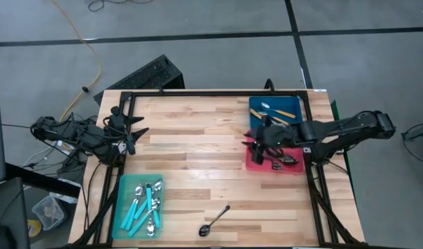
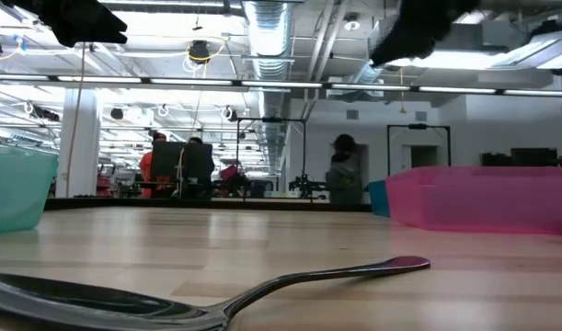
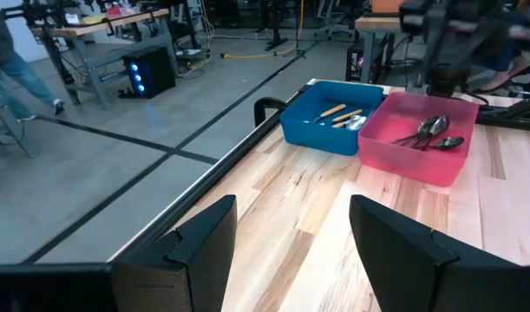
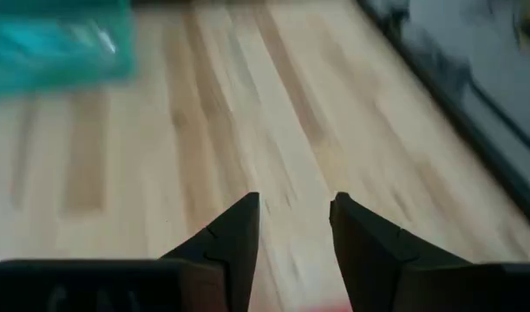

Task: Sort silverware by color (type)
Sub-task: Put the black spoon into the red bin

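A single all-dark metal spoon (image 1: 214, 220) lies flat on the table near its near edge; its bowl fills the foreground of the low view (image 2: 97, 299). Teal-handled spoons (image 1: 145, 206) lie in a teal bin (image 1: 122, 207). Orange-handled spoons (image 1: 279, 111) sit in a blue bin (image 1: 256, 105), and dark spoons (image 1: 286, 160) in a pink bin (image 1: 256, 166). My right gripper (image 1: 251, 144) (image 4: 295, 201) is open and empty, raised over the pink bin's left edge. My left gripper (image 1: 135, 133) (image 3: 292, 208) is open and empty at the table's left side.
A black frame (image 1: 211, 93) runs along the table's far edge and down both sides. Bare wood (image 1: 197, 149) stretches across the middle, between the bins. In the left wrist view the blue bin (image 3: 321, 130) and pink bin (image 3: 403, 160) stand side by side. People show in the room behind.
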You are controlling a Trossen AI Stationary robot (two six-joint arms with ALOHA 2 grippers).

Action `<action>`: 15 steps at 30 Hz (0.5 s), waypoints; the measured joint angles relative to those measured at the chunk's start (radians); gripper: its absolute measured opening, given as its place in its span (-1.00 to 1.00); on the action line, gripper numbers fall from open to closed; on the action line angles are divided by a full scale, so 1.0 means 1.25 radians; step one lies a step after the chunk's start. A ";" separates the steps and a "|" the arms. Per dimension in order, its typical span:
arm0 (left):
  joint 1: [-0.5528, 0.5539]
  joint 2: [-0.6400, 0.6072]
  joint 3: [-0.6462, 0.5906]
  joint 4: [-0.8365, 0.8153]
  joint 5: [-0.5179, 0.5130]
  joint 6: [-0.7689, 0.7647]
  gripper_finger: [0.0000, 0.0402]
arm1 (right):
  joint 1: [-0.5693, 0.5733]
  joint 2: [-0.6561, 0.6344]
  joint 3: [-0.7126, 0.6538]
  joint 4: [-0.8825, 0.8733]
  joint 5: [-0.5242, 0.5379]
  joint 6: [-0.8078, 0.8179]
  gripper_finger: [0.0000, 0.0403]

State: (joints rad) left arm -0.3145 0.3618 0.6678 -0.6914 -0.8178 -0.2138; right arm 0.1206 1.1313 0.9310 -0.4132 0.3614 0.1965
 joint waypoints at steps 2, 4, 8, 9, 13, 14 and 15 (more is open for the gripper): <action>0.000 0.000 0.000 0.000 0.000 0.000 0.06 | 0.007 0.000 0.000 0.071 -0.007 -0.026 -0.19; 0.000 0.000 0.000 0.000 0.000 0.000 0.06 | 0.013 0.002 0.000 0.134 -0.021 -0.038 -0.19; 0.000 0.000 0.000 0.000 0.000 0.000 0.06 | 0.026 0.028 0.001 0.237 -0.094 -0.039 -0.19; 0.000 0.000 0.000 0.000 0.000 0.000 0.06 | 0.030 0.041 0.001 0.267 -0.120 -0.040 -0.19; 0.000 0.000 0.000 0.000 0.000 0.000 0.06 | 0.049 0.094 0.001 0.346 -0.165 -0.062 -0.19; 0.000 0.000 0.000 0.000 0.000 0.000 0.06 | 0.056 0.112 0.001 0.368 -0.165 -0.077 -0.19; 0.000 0.000 0.000 0.000 0.000 0.000 0.06 | 0.063 0.127 0.001 0.379 -0.165 -0.095 -0.18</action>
State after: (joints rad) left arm -0.3145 0.3614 0.6678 -0.6918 -0.8177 -0.2138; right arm 0.1991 1.2895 0.9317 0.0600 0.1548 0.0782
